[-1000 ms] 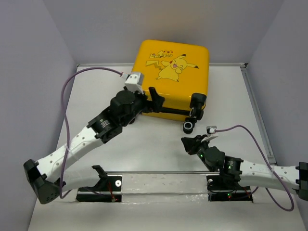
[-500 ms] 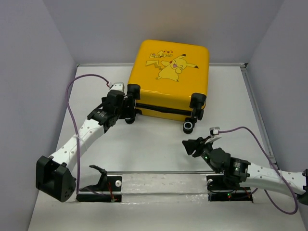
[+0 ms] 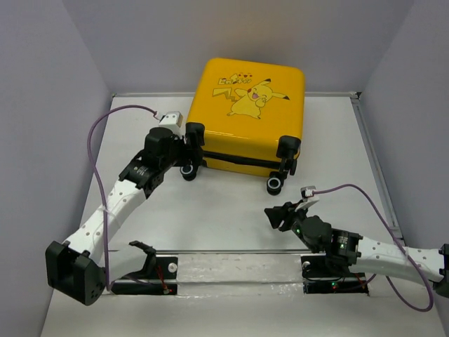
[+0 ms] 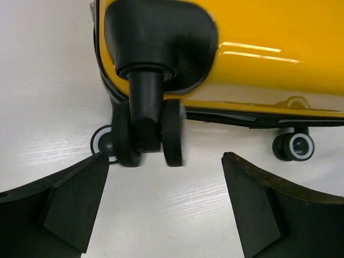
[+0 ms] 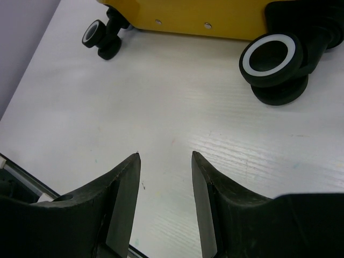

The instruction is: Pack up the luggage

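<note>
The luggage [image 3: 245, 112] is lying flat on the white table [image 3: 231, 210] with the Pikachu side up and the shell closed, its wheel end facing both arms. It's straight ahead of the left gripper [image 3: 184, 156] and further out ahead of the right gripper [image 3: 275, 215].

In the left wrist view, the left gripper [image 4: 164, 180] has its fingers [image 4: 75, 201] spread wide with nothing between them. The corner caster [image 4: 145, 134] sits just past the fingertips, closer to one finger than the other. It's really close to that tip, and I can't tell if they're touching. The second caster [image 4: 293, 146] is off beyond the other finger, well apart from it.

The right gripper [image 5: 165, 161] is low over bare table. Its fingers [image 5: 121, 199] are apart too, though with a much narrower gap, and they aren't holding anything. The black-and-white wheel [image 5: 274, 62] is ahead of the tips and off to one side, not touching.
</note>
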